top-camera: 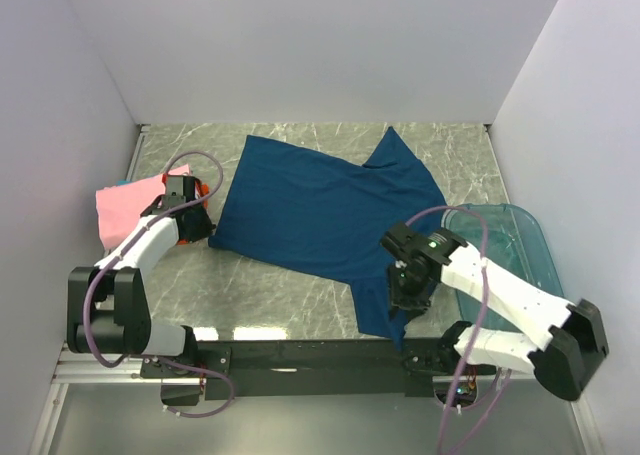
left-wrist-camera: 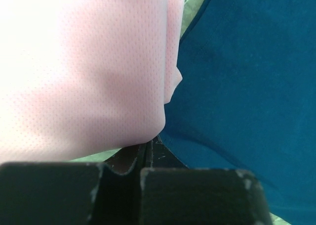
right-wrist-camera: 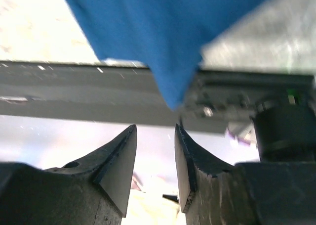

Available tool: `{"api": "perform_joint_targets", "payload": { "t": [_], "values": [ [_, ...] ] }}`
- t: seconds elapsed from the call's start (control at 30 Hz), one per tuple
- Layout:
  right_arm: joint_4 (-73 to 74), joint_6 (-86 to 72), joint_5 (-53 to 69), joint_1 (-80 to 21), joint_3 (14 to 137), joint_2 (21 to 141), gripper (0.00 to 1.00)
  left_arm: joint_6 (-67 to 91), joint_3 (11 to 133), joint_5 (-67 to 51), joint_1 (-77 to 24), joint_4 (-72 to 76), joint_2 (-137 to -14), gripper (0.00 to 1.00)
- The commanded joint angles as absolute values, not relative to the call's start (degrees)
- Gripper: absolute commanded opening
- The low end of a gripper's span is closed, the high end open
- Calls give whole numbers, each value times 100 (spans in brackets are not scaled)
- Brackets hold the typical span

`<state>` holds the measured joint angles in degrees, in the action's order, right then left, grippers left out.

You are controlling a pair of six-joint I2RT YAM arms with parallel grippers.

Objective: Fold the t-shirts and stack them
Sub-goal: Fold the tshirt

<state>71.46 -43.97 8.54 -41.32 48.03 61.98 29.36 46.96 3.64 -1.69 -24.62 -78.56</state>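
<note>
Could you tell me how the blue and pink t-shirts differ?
The dark blue t-shirt lies spread open across the middle of the table; the pink t-shirt is a compact bundle at the left edge. The blue one covers far more surface than the pink. Both are plain-coloured cloth.

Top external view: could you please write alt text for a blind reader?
A navy t-shirt lies spread across a marble table. The open right tool is over its near corner; the shut left tool beside a pink t-shirt.

A dark blue t-shirt (top-camera: 320, 215) lies spread mid-table; a pink one (top-camera: 122, 211) sits, seemingly folded, far left.
</note>
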Motion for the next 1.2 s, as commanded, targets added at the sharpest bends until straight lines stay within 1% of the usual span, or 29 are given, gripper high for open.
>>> {"api": "perform_joint_targets", "payload": {
  "t": [0.0,0.17,0.33,0.53,0.83,1.03,1.1,1.17],
  "values": [
    [6215,-3842,843,-4174,5009,6661,43,2874,4887,176,-141,-2285,-7927,0],
    [5328,-3446,1081,-4394,5054,7487,41,2848,4966,193,-141,-2303,-7989,0],
    [4931,-3278,1248,-4737,5018,8128,41,2839,5036,229,-141,-2329,-8033,0],
    [4676,-3120,1292,-5053,5168,8621,38,2848,5071,193,-141,-2329,-8130,0],
    [4500,-3059,1459,-5369,5185,9122,38,2839,5019,176,-141,-2347,-8191,0],
    [4491,-3304,1363,-5572,5168,9290,38,2795,5010,185,-141,-2391,-8165,0],
    [4509,-3454,1327,-5616,5107,9290,37,2795,4983,193,-141,-2399,-8139,1],
    [4483,-3550,1309,-5634,5037,9272,31,2795,4931,193,-141,-2382,-8112,0]
  ]
}}
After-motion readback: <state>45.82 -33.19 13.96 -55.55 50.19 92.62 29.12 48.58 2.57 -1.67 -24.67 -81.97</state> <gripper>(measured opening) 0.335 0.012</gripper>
